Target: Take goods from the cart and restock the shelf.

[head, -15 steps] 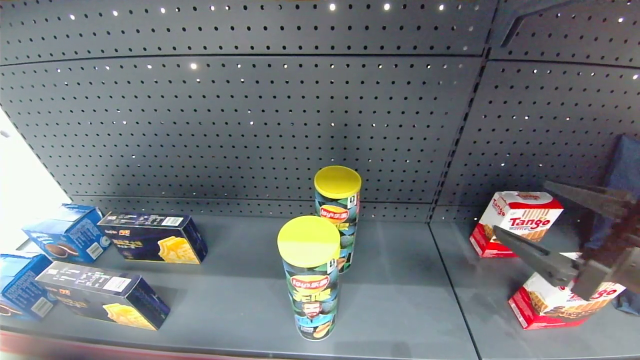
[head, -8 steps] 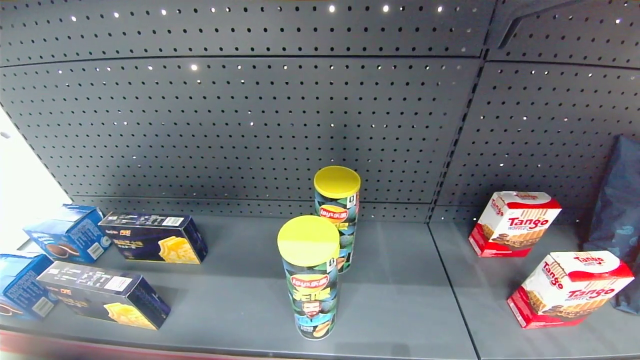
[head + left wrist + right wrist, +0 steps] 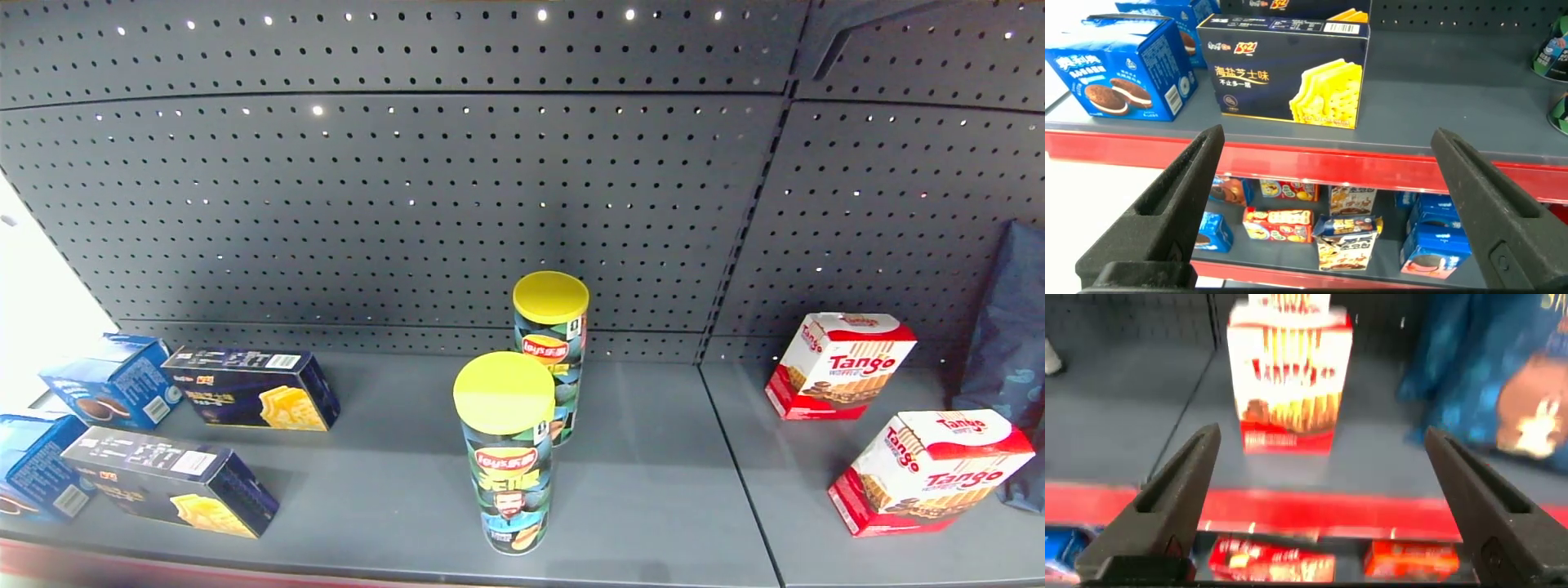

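Shelf holding two crisp tubes, wafer boxes, biscuit boxes

Back wall: dark grey pegboard, light pinpricks through holes.
Far left: white glow.
Shelf: grey, red front lip.

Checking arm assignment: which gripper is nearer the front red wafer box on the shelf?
Right. The right gripper is open before the shelf edge, facing the wafer box. The left gripper is open at the shelf's other end, facing a dark blue cracker box.
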Controlling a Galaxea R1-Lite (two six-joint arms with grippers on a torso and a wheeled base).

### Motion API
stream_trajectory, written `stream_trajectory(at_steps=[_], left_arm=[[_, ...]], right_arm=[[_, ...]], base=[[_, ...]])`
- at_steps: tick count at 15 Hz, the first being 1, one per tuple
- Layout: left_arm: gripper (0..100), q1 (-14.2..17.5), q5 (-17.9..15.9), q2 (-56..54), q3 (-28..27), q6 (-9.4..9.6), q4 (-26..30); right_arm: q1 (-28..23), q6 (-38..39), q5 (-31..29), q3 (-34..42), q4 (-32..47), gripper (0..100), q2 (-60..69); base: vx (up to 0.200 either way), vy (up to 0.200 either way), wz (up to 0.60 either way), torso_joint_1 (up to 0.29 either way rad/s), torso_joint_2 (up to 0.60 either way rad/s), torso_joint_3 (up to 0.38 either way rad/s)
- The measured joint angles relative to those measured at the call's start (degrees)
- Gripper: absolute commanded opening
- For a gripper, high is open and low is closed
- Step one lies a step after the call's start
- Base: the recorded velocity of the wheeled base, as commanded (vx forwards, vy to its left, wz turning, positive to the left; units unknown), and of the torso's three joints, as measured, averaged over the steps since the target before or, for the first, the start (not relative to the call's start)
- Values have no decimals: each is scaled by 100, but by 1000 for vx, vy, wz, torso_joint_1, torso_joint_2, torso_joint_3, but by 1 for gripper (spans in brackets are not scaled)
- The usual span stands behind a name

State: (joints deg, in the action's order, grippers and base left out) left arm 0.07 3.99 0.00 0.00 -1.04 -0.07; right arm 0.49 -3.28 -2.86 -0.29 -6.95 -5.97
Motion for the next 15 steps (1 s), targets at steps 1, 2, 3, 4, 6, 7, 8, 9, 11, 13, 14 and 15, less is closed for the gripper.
stream_trajectory(at_steps=[1, 2, 3, 4, 6, 7, 8, 9, 11, 13, 14, 15], left_arm=[[100, -2, 2, 0, 0, 2, 0], [100, -2, 0, 0, 0, 0, 0], [100, -2, 2, 0, 0, 0, 0], [100, -2, 2, 0, 0, 0, 0], [100, 2, 2, 0, 0, 0, 0], [100, 2, 4, 0, 0, -5, 0], [100, 2, 4, 0, 0, -2, 0], [100, 2, 4, 0, 0, -2, 0], [100, -2, 4, 0, 0, -2, 0], [100, -2, 4, 0, 0, 0, 0], [100, -2, 4, 0, 0, -2, 0], [100, 2, 4, 0, 0, 0, 0]], right_arm=[[-16, 263, 24, 11, 394, 100, 195], [-30, 461, 49, 18, 633, 100, 347], [-35, 478, 66, 20, 702, 100, 441], [-39, 439, 110, 22, 705, 100, 507], [-49, 401, 141, 24, 705, 100, 575], [-49, 393, 148, 29, 705, 100, 592], [-49, 390, 148, 29, 708, 100, 602], [-49, 388, 148, 29, 708, 100, 608], [-49, 388, 148, 29, 711, 100, 613], [-49, 388, 148, 29, 708, 100, 616], [-49, 388, 145, 29, 711, 100, 618], [-49, 388, 145, 29, 711, 100, 618]], base=[[0, 0, 0, 0, 0, 0], [0, 0, 0, 0, 0, 0], [0, 0, 0, 0, 0, 0], [0, 0, 0, 0, 0, 0], [0, 0, 0, 0, 0, 0], [0, 0, 0, 0, 0, 0], [0, 0, 0, 0, 0, 0], [0, 0, 0, 0, 0, 0], [0, 0, 0, 0, 0, 0], [0, 0, 0, 0, 0, 0], [0, 0, 0, 0, 0, 0], [0, 0, 0, 0, 0, 0]])
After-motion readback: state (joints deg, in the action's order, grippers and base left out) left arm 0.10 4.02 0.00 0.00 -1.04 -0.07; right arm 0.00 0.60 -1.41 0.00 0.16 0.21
